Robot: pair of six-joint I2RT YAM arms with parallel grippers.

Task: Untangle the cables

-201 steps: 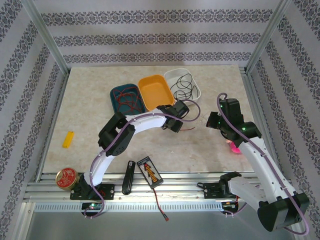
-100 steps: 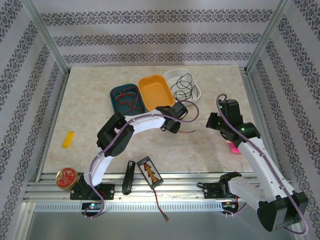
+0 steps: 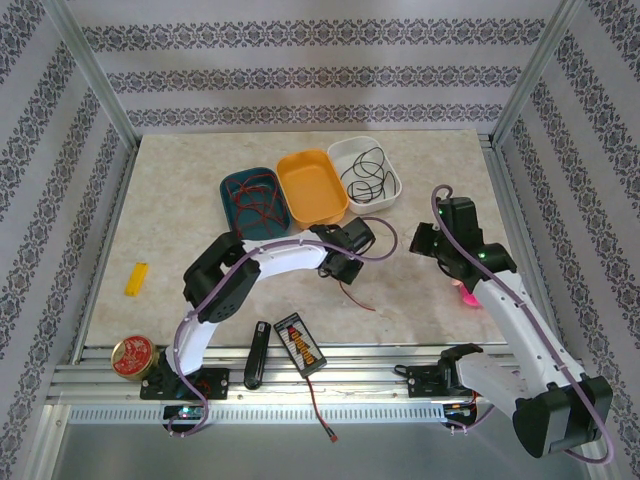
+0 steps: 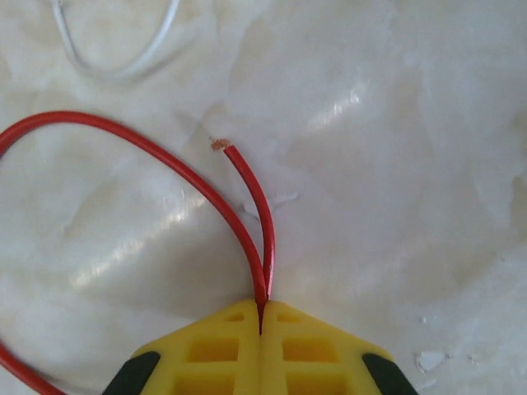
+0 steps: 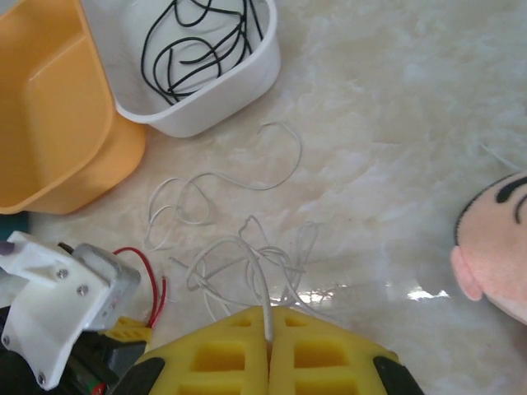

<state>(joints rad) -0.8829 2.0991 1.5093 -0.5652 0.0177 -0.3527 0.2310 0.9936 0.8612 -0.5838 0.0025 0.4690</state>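
Right wrist: black cable [image 5: 200, 51] inside tray [image 5: 216, 105]

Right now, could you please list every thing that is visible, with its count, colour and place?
Teal tray: one, far side, holds the coiled red cable.
Orange tray: one, middle, empty.
White tray: one, rightmost, holds the black cable.
Loose red cable: one, on the table.
White cable: one, tangled on the table.
Yellow block: one, left.
Red tin: one, near-left corner.
Black tool: one, near edge.
Striped device: one, black-orange, near edge.
Pink plush: one, right.
Left gripper: shut on the loose red cable.
Right gripper: shut on the white cable.
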